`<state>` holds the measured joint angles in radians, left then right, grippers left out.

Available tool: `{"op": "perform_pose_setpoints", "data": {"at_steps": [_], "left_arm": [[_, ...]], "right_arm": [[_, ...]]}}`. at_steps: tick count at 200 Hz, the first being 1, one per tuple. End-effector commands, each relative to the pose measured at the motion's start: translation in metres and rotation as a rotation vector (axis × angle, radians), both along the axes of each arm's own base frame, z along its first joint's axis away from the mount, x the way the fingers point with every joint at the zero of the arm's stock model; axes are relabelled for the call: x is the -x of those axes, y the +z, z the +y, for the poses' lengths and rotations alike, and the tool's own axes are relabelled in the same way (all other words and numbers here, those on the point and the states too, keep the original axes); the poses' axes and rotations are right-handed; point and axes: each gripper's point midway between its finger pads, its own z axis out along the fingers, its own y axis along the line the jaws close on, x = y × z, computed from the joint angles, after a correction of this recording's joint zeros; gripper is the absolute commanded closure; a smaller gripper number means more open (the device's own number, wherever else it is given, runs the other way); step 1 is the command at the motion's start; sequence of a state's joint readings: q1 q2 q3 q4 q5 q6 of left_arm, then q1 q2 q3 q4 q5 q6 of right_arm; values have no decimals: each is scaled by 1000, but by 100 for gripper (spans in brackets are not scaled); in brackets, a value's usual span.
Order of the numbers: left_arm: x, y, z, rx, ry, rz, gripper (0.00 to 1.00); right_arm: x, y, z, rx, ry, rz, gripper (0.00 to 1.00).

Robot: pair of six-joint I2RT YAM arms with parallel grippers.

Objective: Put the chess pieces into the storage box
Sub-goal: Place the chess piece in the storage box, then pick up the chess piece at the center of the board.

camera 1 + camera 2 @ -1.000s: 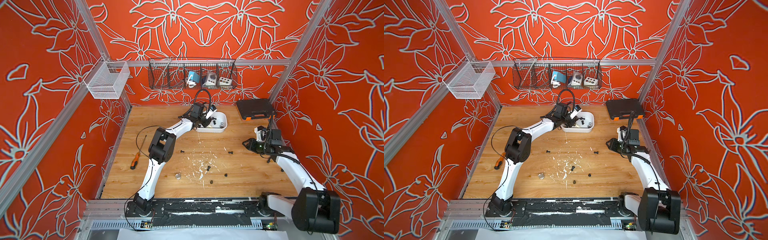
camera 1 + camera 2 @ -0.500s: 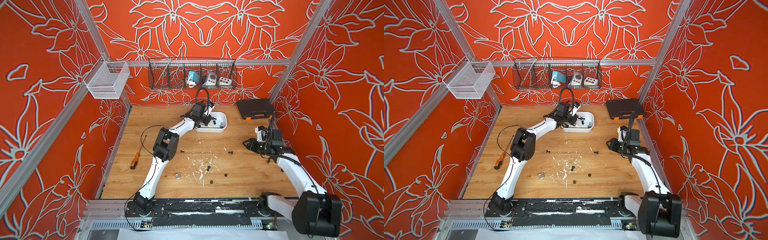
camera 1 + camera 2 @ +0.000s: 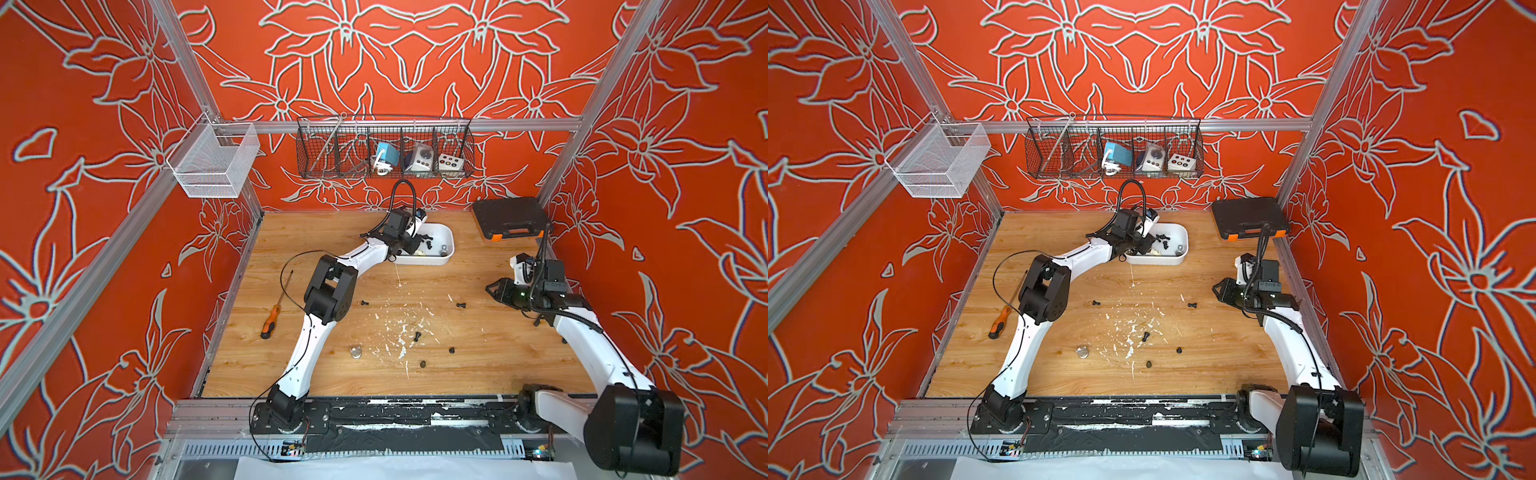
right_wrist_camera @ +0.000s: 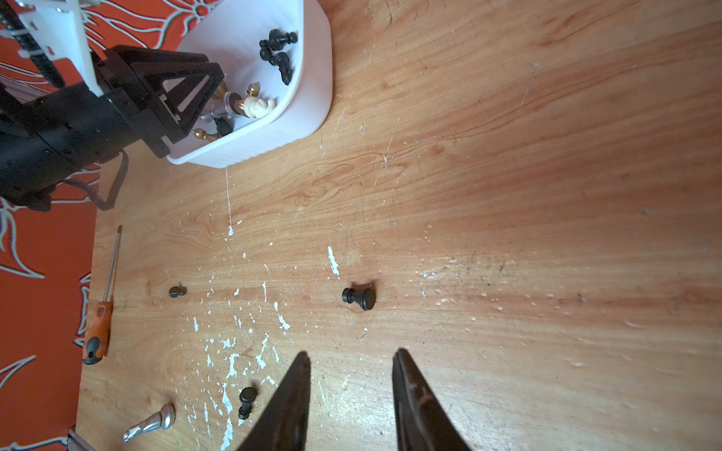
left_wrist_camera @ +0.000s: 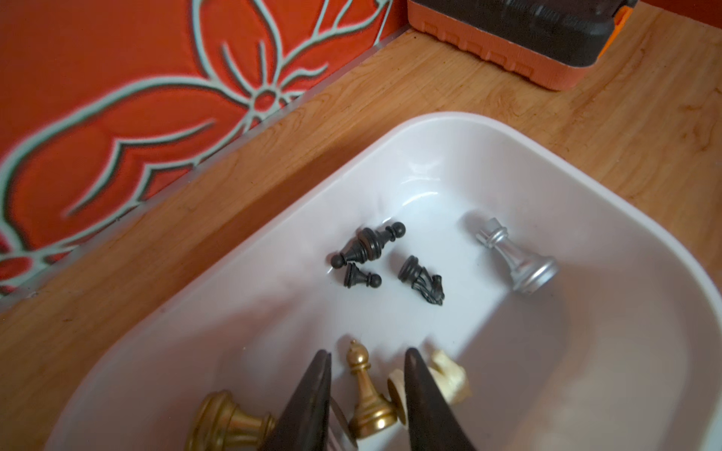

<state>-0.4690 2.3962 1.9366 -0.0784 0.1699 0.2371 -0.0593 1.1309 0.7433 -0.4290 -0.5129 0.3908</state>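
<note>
White plastic, the storage box (image 3: 446, 255) sits on the wooden table (image 3: 498, 365) near the back wall, close to but apart from the black case (image 3: 509, 218) with orange latches in the far right corner; the left gripper (image 5: 367, 353) hangs over the end of the box nearest its own arm, jaws apart and clamped on nothing; in the left wrist view a gold piece (image 5: 365, 390) lies on the box floor below the gap between them, a cream knight (image 5: 449, 377) just beside it and a larger gold piece (image 5: 226, 423) on its other side; further along the floor lie 3 black pawns (image 5: 365, 248) in a tight cluster, a black knight (image 5: 422, 279) near them, and a silver piece (image 5: 515, 259) tipped on its side near the box's wall. The right gripper (image 4: 351, 353) hovers over bare wood at the right of the table, jaws apart with nothing between them; a loose black rook (image 4: 359, 298) lies on its side just ahead of the tips. In both top views the other chess pieces (image 3: 417, 336) lie scattered on the table in front of the box, among white flecks (image 3: 401, 332): at least 5 small black ones and 1 loose silver piece (image 3: 355, 352); an orange-handled screwdriver (image 3: 270, 322) lies near the left wall.
</note>
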Motion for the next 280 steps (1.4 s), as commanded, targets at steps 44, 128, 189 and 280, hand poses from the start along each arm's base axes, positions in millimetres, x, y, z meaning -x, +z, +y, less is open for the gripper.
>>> {"op": "perform_pose_setpoints", "data": {"at_steps": [44,128,189,280], "left_arm": [[28,74,9,134,7,-51,66],[111,93,44,226,31,-20,66],[156,95,68,259,59,-2,66],[190,87,92,240,83,1,65]], "right_arm": [[0,-8,-11,60,-21,63,61],[-3,-2,-1,153,145,26,60],[0,-11,29,286,455,-55,60],[-12,-41,52,618,834,-127,59]]}}
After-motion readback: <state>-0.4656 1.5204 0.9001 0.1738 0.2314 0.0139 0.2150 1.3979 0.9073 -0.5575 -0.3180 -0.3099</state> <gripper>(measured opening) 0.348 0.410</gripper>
